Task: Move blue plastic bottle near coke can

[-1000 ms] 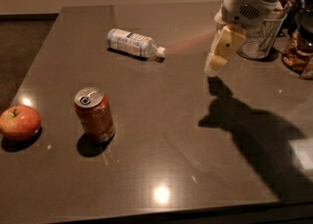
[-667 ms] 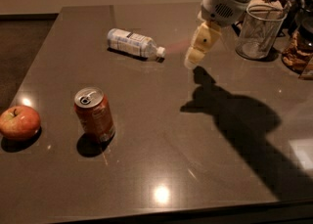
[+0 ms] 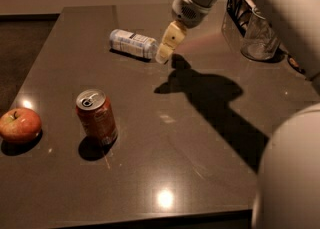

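Observation:
The blue plastic bottle (image 3: 132, 43) lies on its side at the back of the dark table, its white cap pointing right. The gripper (image 3: 167, 47) hangs from the arm at the upper right, its cream fingertips right at the bottle's cap end. The coke can (image 3: 97, 117) stands upright at the front left, well apart from the bottle.
A red-yellow apple (image 3: 20, 125) sits at the table's left edge. A clear glass jar (image 3: 252, 36) stands at the back right with dark objects behind it. The robot's white arm and body fill the right side. The table (image 3: 200, 163) shows ceiling light glare.
The gripper has moved left and down from beside the glass jar to the bottle's cap end. The bottle, can and apple have not moved.

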